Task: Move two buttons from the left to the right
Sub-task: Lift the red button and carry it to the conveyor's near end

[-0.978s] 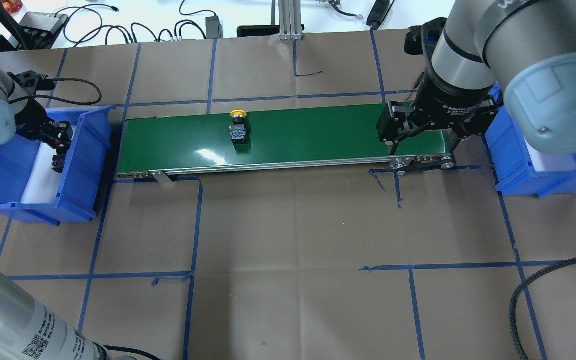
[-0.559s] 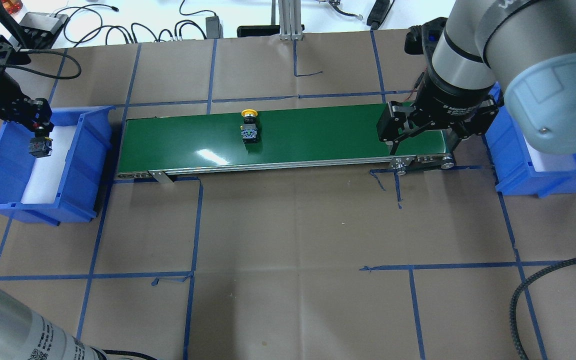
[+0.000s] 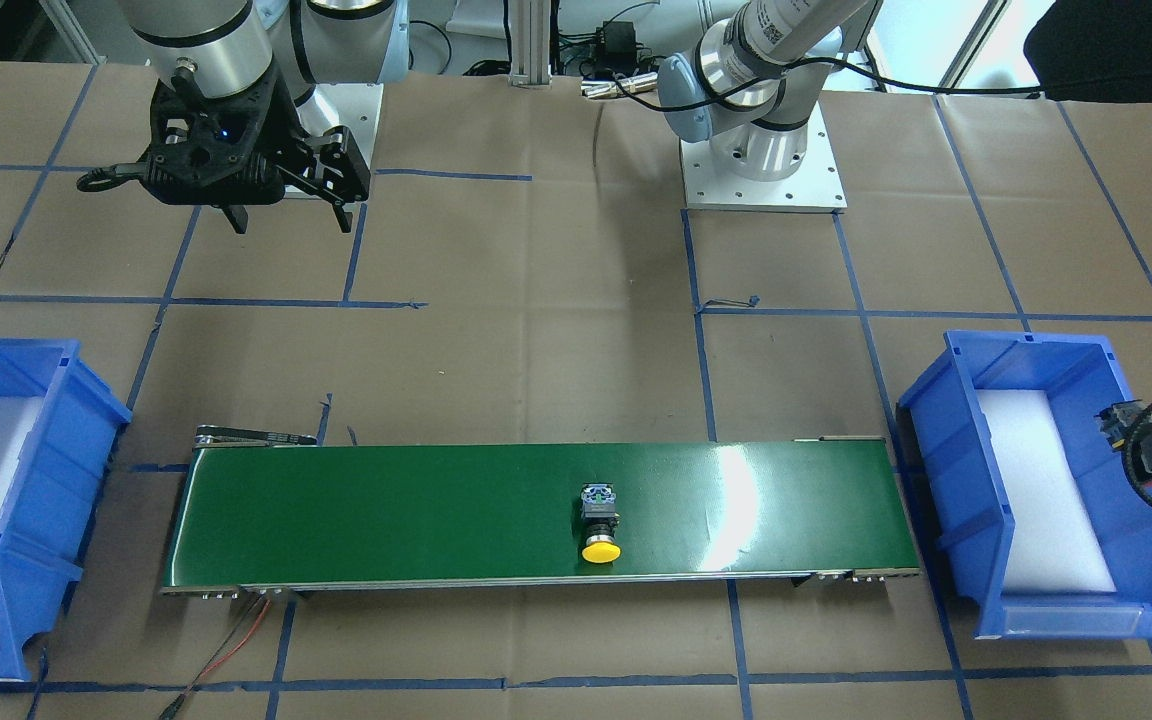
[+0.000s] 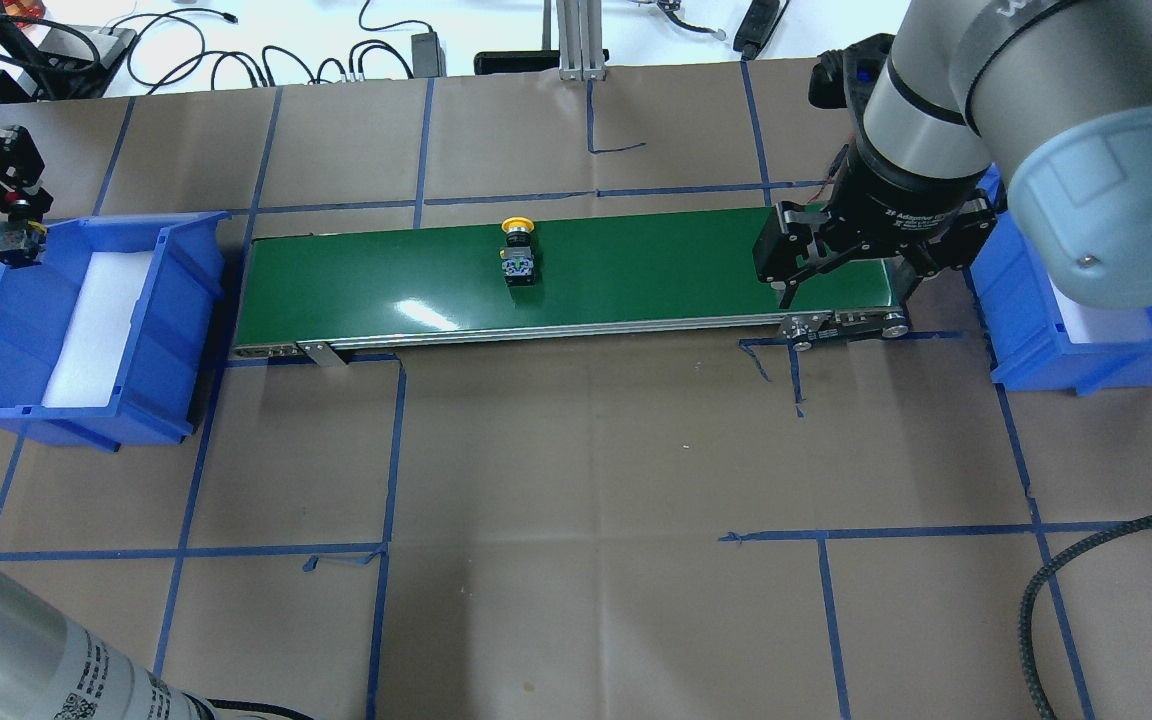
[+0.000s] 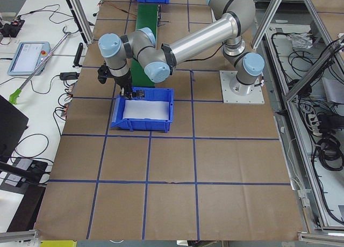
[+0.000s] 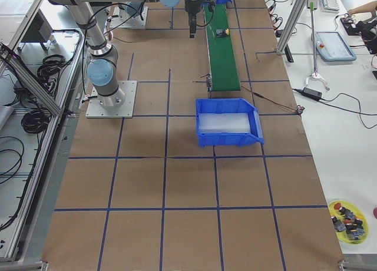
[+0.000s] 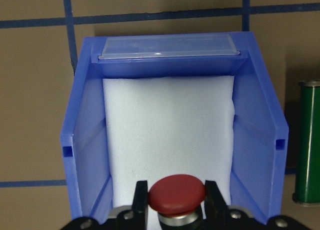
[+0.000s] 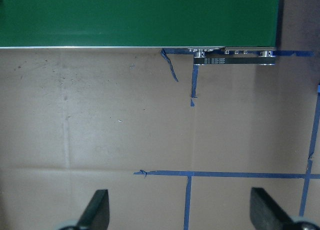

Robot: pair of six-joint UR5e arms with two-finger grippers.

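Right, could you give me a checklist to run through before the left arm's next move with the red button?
1. Hold of the left gripper on the red button: ok, fingers on both sides under the cap.
2. Button clear of the left bin: ok, it appears to be above the rim.
3. Left end of the belt free for placing: ok, bare.
4. That spot clear of the yellow button: ok, it lies mid-belt.
5. Readiness of the right gripper at the belt's right end: ok, open.
6. Belt running: cannot tell.

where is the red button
In the left wrist view, the left gripper holds the red button between its fingers, over one end of the blue bin on the robot's left, beside the green belt.
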